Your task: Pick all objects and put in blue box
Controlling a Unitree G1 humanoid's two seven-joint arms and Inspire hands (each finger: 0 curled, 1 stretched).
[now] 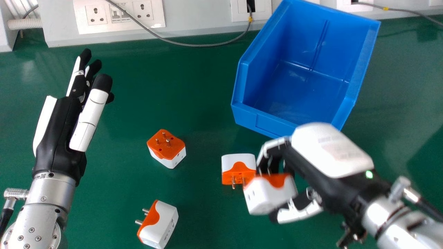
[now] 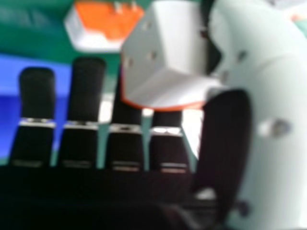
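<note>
Pinching a plug adapter [image 1: 269, 196] between thumb and fingers, the right hand [image 1: 328, 152] is risking a drop if its hold is loosening. A front adapter [image 1: 162, 224] is lying apart; a middle adapter [image 1: 238, 166] is sitting so close that low swinging could be nudging it. Beyond, a rear adapter [image 1: 166, 148] is resting, the left hand [image 1: 57, 128] is idling straight-fingered, and the blue box [image 1: 254, 117] is threatening to snag low-carried loads.

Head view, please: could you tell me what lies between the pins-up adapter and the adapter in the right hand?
In the head view, another adapter lies on the green table between the pins-up adapter and the held adapter.
</note>
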